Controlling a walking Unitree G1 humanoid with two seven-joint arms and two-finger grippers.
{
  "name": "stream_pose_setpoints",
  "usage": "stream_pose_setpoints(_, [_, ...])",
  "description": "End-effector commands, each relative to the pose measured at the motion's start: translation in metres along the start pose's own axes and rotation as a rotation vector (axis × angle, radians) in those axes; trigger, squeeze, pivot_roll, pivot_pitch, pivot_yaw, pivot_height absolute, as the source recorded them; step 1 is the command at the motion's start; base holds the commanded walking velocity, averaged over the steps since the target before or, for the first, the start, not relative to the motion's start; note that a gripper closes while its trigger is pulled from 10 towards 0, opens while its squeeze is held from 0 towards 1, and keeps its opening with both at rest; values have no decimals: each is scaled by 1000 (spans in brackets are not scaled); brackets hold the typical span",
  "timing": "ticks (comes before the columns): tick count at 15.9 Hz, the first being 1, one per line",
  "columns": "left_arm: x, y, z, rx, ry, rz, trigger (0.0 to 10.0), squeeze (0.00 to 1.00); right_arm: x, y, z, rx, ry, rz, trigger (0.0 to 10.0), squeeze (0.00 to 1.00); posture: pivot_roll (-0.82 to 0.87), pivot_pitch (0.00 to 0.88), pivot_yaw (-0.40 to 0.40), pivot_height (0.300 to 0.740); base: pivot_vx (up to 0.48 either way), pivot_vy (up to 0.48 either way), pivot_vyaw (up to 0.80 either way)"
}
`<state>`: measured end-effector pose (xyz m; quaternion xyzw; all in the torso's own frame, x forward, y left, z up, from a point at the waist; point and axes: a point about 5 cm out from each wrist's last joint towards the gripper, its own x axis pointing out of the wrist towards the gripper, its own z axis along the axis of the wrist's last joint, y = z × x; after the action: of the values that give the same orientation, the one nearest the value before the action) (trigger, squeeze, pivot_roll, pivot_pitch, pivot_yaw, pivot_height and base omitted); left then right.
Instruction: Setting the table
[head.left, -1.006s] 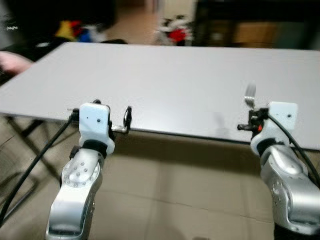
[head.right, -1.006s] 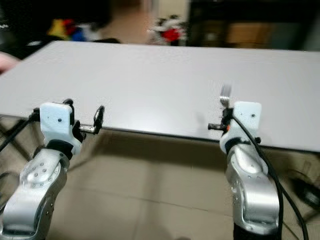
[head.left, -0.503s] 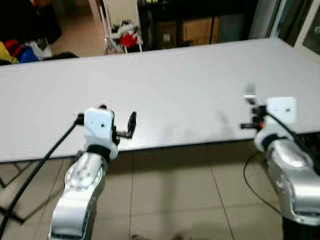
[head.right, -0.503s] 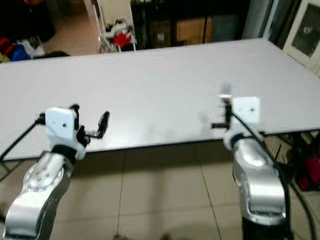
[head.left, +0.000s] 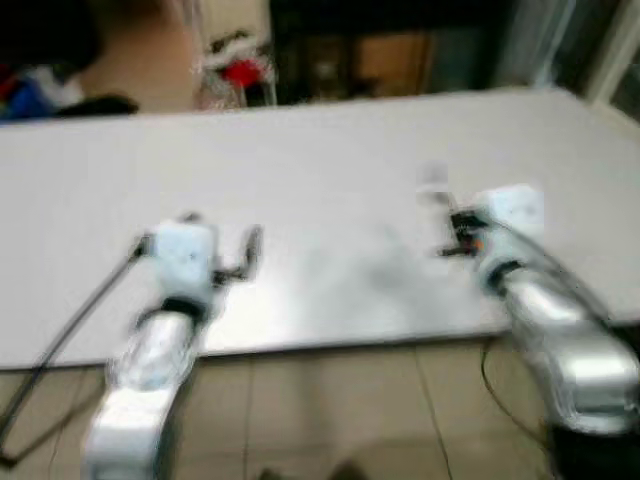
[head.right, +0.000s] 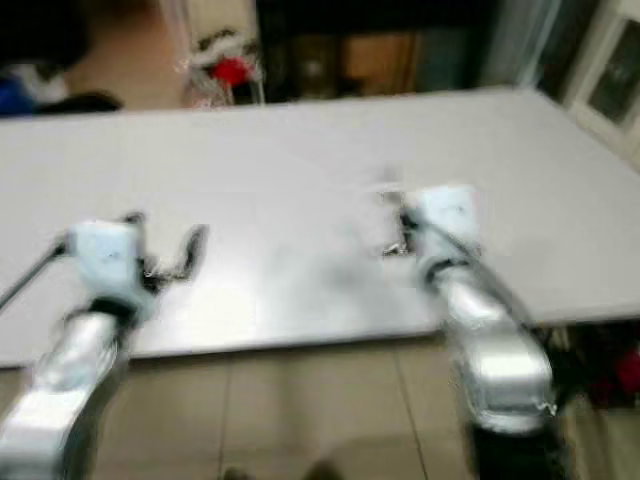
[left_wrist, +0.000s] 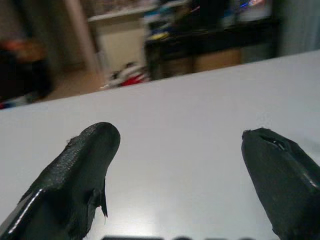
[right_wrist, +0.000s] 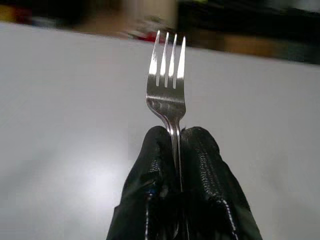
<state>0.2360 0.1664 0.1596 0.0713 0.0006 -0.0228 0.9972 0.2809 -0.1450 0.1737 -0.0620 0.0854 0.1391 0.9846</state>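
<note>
Polished steel four-tined fork (right_wrist: 167, 85) pinched upright by its thin handle in the right claw (right_wrist: 172, 145), held above the near edge of the smooth, matt pale-grey rectangular table (head.left: 330, 170). Left claw (left_wrist: 180, 170) spread wide, holding nothing, rubbery black pads. Nothing laid yet; setting barely begun, by appearances.

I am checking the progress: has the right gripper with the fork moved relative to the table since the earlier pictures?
Yes. The right gripper, shut on the fork, was at the table's near edge; now it is over the tabletop, farther in.
</note>
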Motion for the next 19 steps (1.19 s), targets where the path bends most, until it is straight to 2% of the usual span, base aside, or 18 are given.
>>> stream_pose_setpoints(1, [1,-4,6,-8,-24,-9,10000,0,-3,-9,-1,6,-4,-28,10000,0,-134,0,56,740,244,0,0])
stream_pose_setpoints(3, [-3,-4,4,-5,-9,-14,10000,0,-1,-9,-3,-3,10,-34,10000,0,-124,0,51,740,0,0,0])
stream_pose_setpoints(6, [-6,-12,-1,10,27,-112,10000,0,-3,-9,-12,-30,74,-95,10000,0,-121,0,54,740,0,0,0])
stream_pose_setpoints(9, [-4,-27,0,-8,26,-294,10000,0,-3,-14,-30,-52,253,-223,10000,0,-130,0,72,740,0,0,0])
stream_pose_setpoints(11, [-1,-36,-1,-3,41,-406,10000,0,9,-17,-34,29,258,-245,10000,0,-135,10,87,740,0,0,0])
stream_pose_setpoints(13, [-1,-40,-3,25,60,-484,10000,0,22,-21,-37,50,267,-263,10000,0,-136,23,96,740,0,0,0])
stream_pose_setpoints(14, [-2,-41,-3,32,62,-512,10000,0,29,-21,-38,86,274,-256,10000,0,-139,28,98,740,0,0,0])
stream_pose_setpoints(15, [-4,-40,-1,37,63,-541,10000,0,43,-19,-40,159,279,-245,10000,0,-139,39,100,740,0,0,0])
stream_pose_setpoints(16, [-4,-40,-1,37,63,-541,10000,0,43,-19,-40,159,279,-245,10000,0,-139,39,100,740,0,0,0])
stream_pose_setpoints(19, [-9,-35,-3,41,78,-519,10000,0,60,-15,-42,241,247,-242,10000,0,-126,55,90,740,0,0,0])
